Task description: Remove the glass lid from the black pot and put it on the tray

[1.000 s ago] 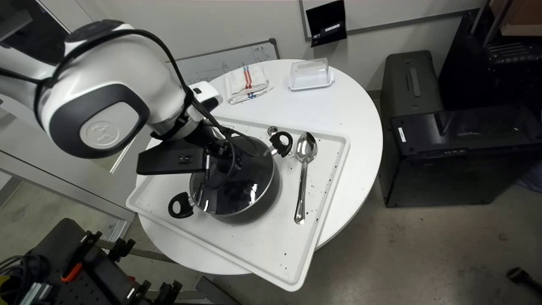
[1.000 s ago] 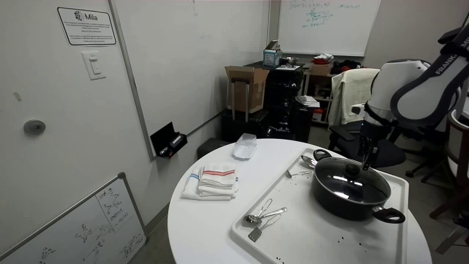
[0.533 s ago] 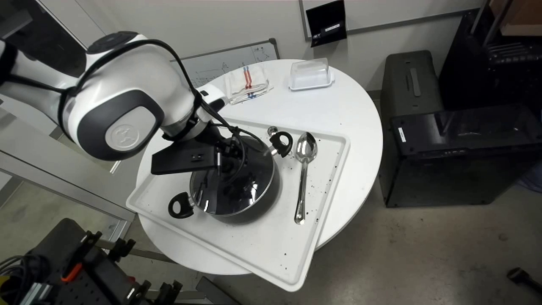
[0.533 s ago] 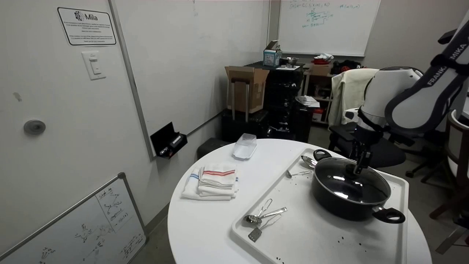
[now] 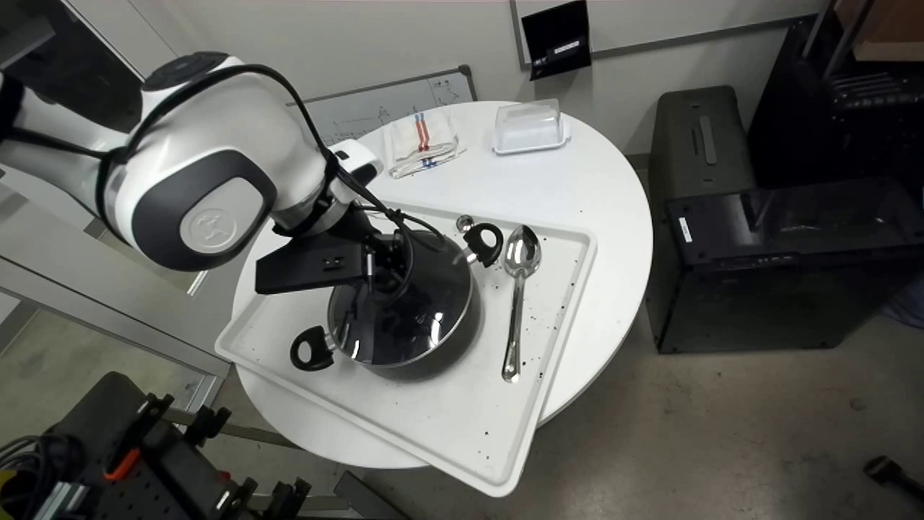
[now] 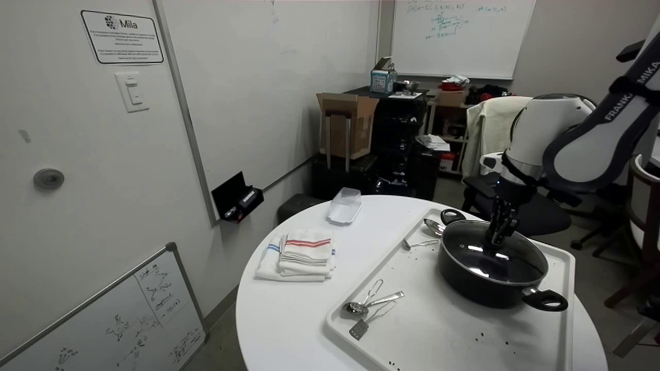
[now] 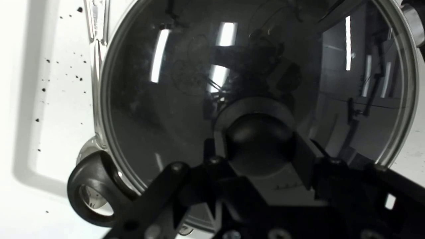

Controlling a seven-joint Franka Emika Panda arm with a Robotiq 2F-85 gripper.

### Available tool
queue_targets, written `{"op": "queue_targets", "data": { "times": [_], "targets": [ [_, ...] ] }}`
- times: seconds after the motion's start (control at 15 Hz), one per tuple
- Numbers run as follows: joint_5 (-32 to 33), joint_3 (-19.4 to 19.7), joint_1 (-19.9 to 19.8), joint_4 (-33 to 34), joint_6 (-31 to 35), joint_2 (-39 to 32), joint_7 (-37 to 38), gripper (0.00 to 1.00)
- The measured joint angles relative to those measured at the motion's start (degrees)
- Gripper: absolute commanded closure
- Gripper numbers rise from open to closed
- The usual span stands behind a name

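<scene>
The clear glass lid (image 6: 479, 257) sits on the black pot (image 6: 472, 286), its rim resting on the pot's edge in both exterior views. In the wrist view, the dark round knob (image 7: 259, 132) of the lid (image 7: 149, 109) stands between the two fingers of my gripper (image 7: 259, 146), which press against it from both sides. From an exterior view, the gripper (image 6: 498, 237) points down onto the lid's centre and covers the knob. Under the pot lies the white tray (image 5: 455, 426), its floor showing around the pot.
The pot's loop handles (image 5: 312, 349) stick out on opposite sides. A large metal spoon (image 5: 515, 310) lies beside the pot. Several small utensils (image 6: 366, 312) rest near a tray corner. Folded cloths (image 6: 307, 255) and a clear-covered dish (image 6: 344, 208) stand on the round white table (image 6: 294, 314).
My gripper has come down and across to the lid's centre, and its fingers have shut on the knob. Pot and lid have shifted slightly on the tray.
</scene>
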State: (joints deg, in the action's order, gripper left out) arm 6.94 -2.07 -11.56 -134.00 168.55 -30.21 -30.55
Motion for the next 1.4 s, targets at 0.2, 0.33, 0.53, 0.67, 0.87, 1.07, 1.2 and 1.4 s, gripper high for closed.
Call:
{"op": "queue_targets", "data": {
  "times": [0.2,0.33,0.53,0.67,0.87,1.07,1.2,1.4],
  "targets": [
    [0.05,-0.6,-0.84,-0.01,0.0,0.0,0.0,0.75],
    [0.05,-1.03,-1.43,0.0,0.0,0.0,0.0,0.75],
    [0.05,-1.81,-2.52,-0.16,0.0,0.26,0.0,0.75],
    [0.05,-2.64,-3.55,-0.51,0.0,0.85,-0.01,0.75],
    [0.05,-3.97,-4.91,-1.73,0.0,3.13,-0.04,0.75],
    [0.05,-4.79,-5.21,-3.41,0.0,5.81,-0.06,0.75],
    [0.05,-5.33,-5.09,-4.47,0.0,7.06,-0.06,0.75],
    [0.26,-5.73,-3.85,-5.89,0.0,8.17,-0.07,0.75]
  ]
}}
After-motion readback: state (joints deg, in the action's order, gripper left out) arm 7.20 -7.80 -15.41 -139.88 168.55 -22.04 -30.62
